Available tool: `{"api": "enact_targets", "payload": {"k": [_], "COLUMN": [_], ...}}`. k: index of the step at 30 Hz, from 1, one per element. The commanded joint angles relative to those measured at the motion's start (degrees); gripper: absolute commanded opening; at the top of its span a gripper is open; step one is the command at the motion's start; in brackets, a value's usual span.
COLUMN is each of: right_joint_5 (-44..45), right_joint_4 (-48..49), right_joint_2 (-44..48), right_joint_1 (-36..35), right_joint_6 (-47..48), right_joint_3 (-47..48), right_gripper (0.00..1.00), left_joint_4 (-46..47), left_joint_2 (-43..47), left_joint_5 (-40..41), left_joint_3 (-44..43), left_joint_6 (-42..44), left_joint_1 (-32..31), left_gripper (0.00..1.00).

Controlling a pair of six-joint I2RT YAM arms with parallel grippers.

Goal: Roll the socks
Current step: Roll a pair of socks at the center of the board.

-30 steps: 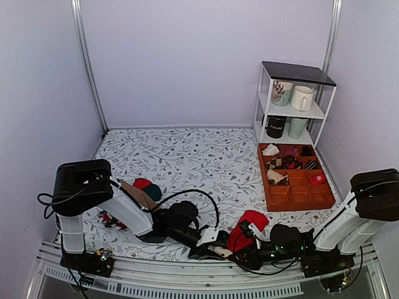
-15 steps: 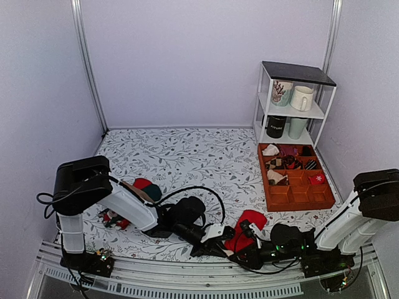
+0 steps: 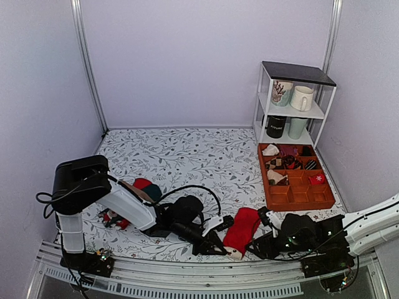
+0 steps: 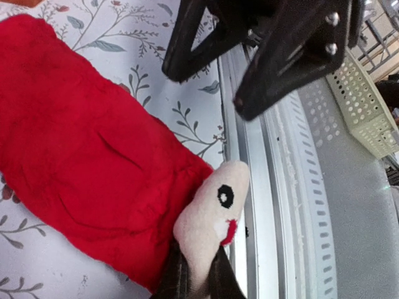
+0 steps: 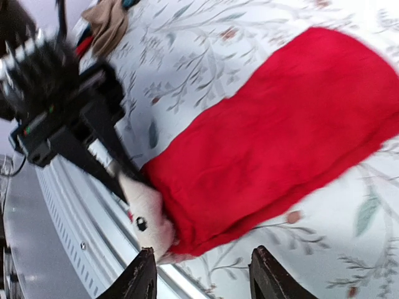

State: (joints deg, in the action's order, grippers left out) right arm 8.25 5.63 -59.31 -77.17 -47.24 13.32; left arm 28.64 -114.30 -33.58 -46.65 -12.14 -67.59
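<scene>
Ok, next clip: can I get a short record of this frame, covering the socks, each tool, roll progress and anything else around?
socks: red socks lying flat and unrolled on the table, beige end toward the near edge
left tool: shut on the beige end
right tool: open, holding nothing, just right of the socks
roll: not begun
elsewhere: tray at right; shelf with mugs behind it; other socks by the left arm
</scene>
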Motion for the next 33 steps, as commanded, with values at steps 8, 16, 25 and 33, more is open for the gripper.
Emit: {"api": "enact_targets", "payload": {"k": [8,16,25,33], "right_joint_5": [2.58,-3.98,-15.04,-19.54], "right_joint_4": [-6.52,8.65,18.77,20.35], "right_joint_2": [1.13,-9.77,-29.75,-39.68], "right_joint_1": [7.22,10.7,16.95,23.33], "right_joint_6": [-2.86,-2.05,4.03,10.8], "right_joint_3": [0.28,1.21,10.72,20.14], "right_gripper": [0.52,0.52,0.06,0.03], "left_joint_4": [-11.75,-12.51,-16.99,-25.38], "left_joint_2": [-5.05,-5.37,-0.85,6.87], "left_joint_5": [5.08,6.64,16.39,31.78], "left_joint_3": [2.64,2.18,4.0,3.32], "left_joint_6": [-5.16,-4.01,-3.73,-4.02], "left_joint_1": [0.54,0.51,0.45,1.45], "left_gripper": [0.0,0.0,0.0,0.0]}}
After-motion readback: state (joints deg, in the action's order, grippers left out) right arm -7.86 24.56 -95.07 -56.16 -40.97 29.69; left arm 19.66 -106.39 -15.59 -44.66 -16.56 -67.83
